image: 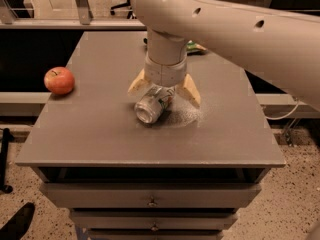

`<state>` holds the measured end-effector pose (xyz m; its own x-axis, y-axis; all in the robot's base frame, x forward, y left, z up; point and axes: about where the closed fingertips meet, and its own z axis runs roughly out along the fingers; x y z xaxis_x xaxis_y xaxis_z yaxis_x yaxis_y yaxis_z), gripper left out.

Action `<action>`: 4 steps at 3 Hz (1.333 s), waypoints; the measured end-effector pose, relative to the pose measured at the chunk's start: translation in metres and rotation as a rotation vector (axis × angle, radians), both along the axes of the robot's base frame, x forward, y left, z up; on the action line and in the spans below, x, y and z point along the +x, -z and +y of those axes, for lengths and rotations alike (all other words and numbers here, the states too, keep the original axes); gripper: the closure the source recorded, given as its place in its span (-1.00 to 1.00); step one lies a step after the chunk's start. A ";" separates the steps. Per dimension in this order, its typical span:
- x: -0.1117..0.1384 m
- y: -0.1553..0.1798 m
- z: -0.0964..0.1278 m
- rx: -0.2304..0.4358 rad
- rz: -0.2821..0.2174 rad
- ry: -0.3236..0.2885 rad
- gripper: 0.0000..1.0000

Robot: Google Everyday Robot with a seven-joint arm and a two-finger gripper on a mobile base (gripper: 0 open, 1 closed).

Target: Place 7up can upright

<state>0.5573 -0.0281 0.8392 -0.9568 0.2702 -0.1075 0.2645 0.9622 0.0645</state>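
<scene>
The 7up can, silver with green lettering, lies on its side near the middle of the grey table top, its open end facing the front left. My gripper hangs straight over it, open, with one tan finger to the can's left and the other finger to its right. The fingers straddle the can's rear half; they do not look closed on it. The wrist hides the back of the can.
A red apple sits at the table's left edge. A green snack bag lies at the back, mostly hidden by my arm. Drawers are under the table top. The floor drops away on all sides.
</scene>
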 end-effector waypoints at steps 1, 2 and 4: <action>0.026 0.002 -0.006 -0.012 0.010 0.007 -0.96; 0.037 0.003 -0.002 -0.014 0.033 0.020 -0.90; 0.045 -0.001 0.005 -0.013 0.096 0.078 0.18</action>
<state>0.6025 -0.0233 0.8402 -0.9390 0.3433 -0.0204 0.3429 0.9391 0.0225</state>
